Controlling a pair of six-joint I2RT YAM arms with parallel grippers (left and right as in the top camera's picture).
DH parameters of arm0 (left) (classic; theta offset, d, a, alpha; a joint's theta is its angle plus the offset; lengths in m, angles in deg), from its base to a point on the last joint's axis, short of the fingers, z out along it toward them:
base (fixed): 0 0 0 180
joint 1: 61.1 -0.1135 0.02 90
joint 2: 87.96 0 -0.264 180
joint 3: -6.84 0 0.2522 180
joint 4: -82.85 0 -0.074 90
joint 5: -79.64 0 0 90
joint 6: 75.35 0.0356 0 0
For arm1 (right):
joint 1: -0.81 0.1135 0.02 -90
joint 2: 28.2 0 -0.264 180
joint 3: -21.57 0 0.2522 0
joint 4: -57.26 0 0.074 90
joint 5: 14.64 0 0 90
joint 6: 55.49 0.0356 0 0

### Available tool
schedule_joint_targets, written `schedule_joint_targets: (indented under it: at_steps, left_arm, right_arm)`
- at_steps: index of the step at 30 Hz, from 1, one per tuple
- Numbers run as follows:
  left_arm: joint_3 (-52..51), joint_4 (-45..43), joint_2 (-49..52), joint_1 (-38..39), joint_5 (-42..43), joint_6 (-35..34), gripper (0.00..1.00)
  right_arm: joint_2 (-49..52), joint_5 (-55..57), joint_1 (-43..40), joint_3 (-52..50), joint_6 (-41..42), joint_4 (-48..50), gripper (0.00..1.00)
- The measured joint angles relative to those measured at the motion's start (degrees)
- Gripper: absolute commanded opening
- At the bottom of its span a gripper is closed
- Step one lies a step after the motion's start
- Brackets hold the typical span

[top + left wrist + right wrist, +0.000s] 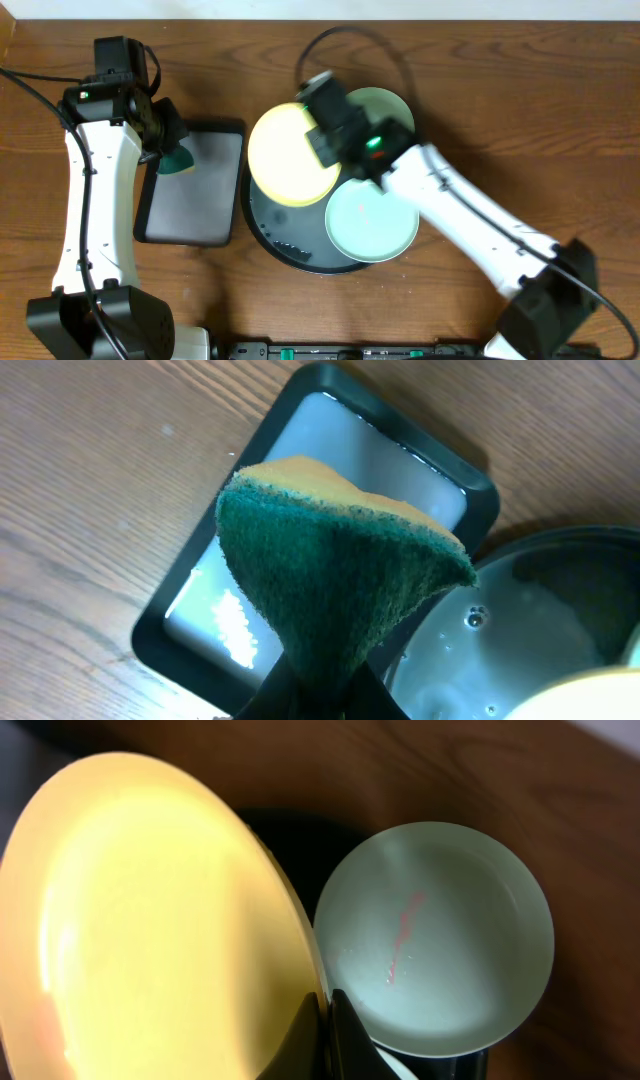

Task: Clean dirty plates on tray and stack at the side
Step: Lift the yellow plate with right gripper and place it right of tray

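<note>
The round black tray (275,235) sits mid-table. My right gripper (322,130) is shut on the rim of the pale yellow plate (290,155) and holds it tilted above the tray's left part; it also shows in the right wrist view (150,920), with the gripper (326,1020) pinching its edge. One mint plate (372,220) lies on the tray's front right. The other mint plate (385,108) lies at the tray's back, with a pink smear in the right wrist view (430,935). My left gripper (165,145) is shut on a teal sponge (330,570) above the grey tray.
A grey rectangular tray (190,185) with a black rim lies left of the black tray and holds wet film (220,615). Water drops sit on the black tray (520,630). Cables run along my arms.
</note>
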Motion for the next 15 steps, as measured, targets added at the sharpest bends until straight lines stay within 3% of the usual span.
schedule_joint_targets:
  at_steps: [6, 15]
  left_arm:
    - [0.0, 0.0, 0.0, 0.0, 2.5, 0.0, 0.08]
    - [0.0, 0.0, 0.0, 0.0, 3.0, 0.0, 0.08]
  right_arm:
    - [-7.0, -11.2, -14.9, 0.0, 1.7, -1.9, 0.01]
    - [-12.7, -14.5, -38.4, 0.0, 3.8, -11.4, 0.01]
